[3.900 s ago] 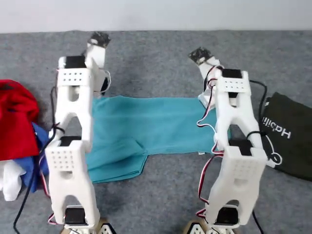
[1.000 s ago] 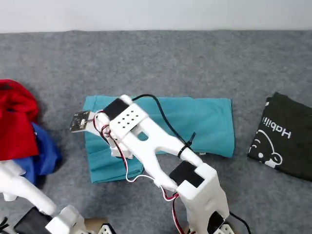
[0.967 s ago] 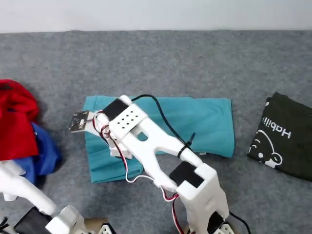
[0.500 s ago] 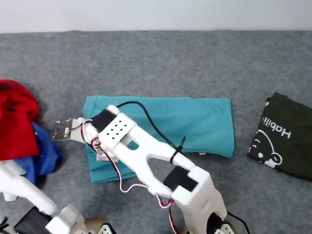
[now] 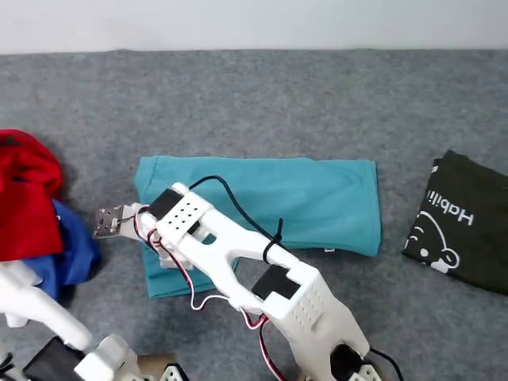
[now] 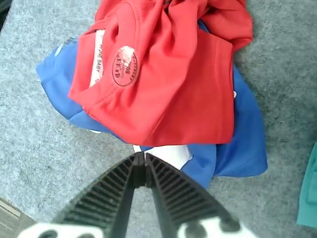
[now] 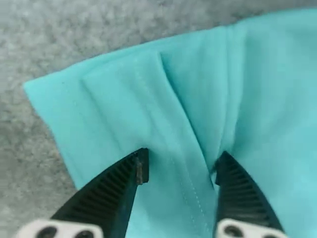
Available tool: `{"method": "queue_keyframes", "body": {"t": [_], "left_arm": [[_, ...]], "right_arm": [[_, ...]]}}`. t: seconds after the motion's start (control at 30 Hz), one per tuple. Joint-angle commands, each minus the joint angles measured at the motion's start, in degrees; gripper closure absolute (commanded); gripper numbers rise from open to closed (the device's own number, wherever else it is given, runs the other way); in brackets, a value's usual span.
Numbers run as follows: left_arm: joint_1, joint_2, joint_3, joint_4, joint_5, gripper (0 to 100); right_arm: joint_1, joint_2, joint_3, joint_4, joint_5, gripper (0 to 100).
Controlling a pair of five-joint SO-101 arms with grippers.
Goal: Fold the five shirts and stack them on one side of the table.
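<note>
Teal cotton shirt (image 5: 317, 198) lies mid-tabletop, already folded into a long band on the grey felt tabletop (image 5: 278, 103).

Handling, my read: light, limp knit. It will sag and the layers will slip over each other, and the felt should drag on it. Best grab is the pleated ridge at the corner nearest the pile, pinching through all layers, not just the top ply.

Right end effector (image 7: 181, 166) is spread, one jaw either side of that ridge. I can't tell if it touches the cloth. Left end effector (image 6: 141, 157) is pressed together with nothing in it, above the unfolded heap: red shirt (image 6: 163, 84) on blue shirt (image 6: 242, 148), with a white cloth (image 6: 166, 152) mostly buried.

Dark green folded shirt (image 5: 464, 222) sits at the right side, cut off by the frame edge. The right arm covers the teal band's near corner from above, so the layer count is unclear.
</note>
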Motion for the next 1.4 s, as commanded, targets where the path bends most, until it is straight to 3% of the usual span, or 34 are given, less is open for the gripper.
{"method": "queue_keyframes", "body": {"t": [0.0,0.1,0.53,0.73,1.07,1.3,1.37], "left_arm": [[-0.3,-2.3,1.1,1.0,-0.4,99],[-0.3,-2.4,2.5,1.0,-0.4,99],[-0.1,-2.4,2.8,-0.7,-0.4,99],[0.0,-2.4,2.8,-0.7,-0.4,99],[0.0,-2.4,2.8,-0.7,-0.4,99],[0.0,-2.4,2.8,-0.6,-0.4,99],[0.0,-2.4,2.8,-0.6,-0.4,99]], "right_arm": [[-0.4,-0.3,-2.3,-0.9,-0.2,91.0],[-0.3,-0.4,-2.3,-0.7,-0.4,98.7],[2.8,-1.9,-11.6,5.9,-0.2,98.1],[3.5,-1.9,-12.2,10.1,-0.4,83.4],[3.6,-1.7,-12.1,10.7,-0.1,82.8],[4.0,2.2,-12.3,10.6,0.0,98.3],[4.1,2.2,-12.3,11.1,-0.2,98.6]]}}
